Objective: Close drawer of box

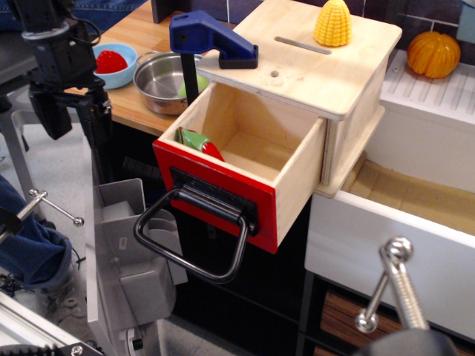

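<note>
The pale wooden box [349,81] stands at the middle right, its flat top board showing a slot and a small round hole. Its plywood drawer [245,159] is pulled wide open toward the lower left. The drawer has a bright red front panel [215,194] and a large black looped handle [194,237] hanging down. A small red and green object [197,142] lies inside the drawer. My black gripper [73,122] hangs at the far left, well left of the drawer. Its two fingers are spread apart and empty.
A blue clamp [211,38] grips the box top's corner. A yellow corn [332,22] stands on the box. A steel pot [165,80] and a blue bowl [115,63] sit on the wooden counter. A white sink [386,252] with a ribbed drainboard [390,285] is at right. An orange pumpkin [433,53] sits behind.
</note>
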Motion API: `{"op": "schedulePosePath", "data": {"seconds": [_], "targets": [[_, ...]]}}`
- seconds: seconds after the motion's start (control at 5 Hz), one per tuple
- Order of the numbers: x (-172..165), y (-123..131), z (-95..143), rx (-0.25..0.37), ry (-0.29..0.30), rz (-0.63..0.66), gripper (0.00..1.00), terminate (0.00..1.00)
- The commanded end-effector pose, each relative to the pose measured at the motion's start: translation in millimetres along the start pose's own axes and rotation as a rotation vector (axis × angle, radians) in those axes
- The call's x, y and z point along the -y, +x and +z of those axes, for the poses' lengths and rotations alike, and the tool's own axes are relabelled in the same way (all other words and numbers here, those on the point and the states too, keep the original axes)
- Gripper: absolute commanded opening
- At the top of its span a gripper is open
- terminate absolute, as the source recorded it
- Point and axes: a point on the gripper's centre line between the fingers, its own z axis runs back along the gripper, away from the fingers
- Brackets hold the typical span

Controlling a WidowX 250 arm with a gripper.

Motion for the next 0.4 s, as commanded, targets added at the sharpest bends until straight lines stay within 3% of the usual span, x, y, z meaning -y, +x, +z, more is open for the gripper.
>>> {"op": "schedulePosePath", "data": {"seconds": [0.0,0.2], "targets": [[47,-40,13,0.021,-0.001,-0.053,1.0,0.0],[76,-57,12,0.016,-0.038,-0.041,1.0,0.0]]}}
